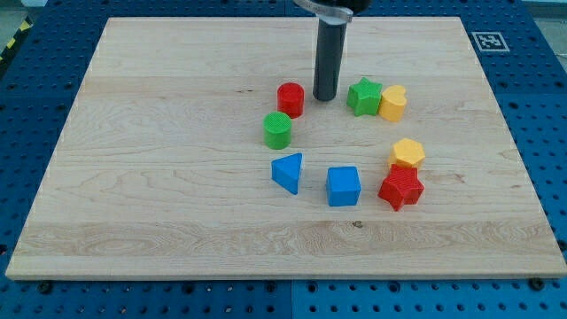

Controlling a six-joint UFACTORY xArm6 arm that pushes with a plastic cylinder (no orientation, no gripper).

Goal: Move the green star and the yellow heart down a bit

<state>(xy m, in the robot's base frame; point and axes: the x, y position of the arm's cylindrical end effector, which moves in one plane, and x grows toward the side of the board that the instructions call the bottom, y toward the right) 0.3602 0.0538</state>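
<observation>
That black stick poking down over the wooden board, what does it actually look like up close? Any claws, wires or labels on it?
It is a plain, straight rod, dark grey to black and round like a pipe, ending in my tip, cut flat. No claws, wires or labels show on it. At the view's top it joins a wider black collar with a shiny metal rim; the rest of the arm is out of view.

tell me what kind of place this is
Probably a robotics lab bench: a wooden board on a blue perforated table, a fiducial marker at the board's corner, and my tip between the red cylinder and green star.
</observation>
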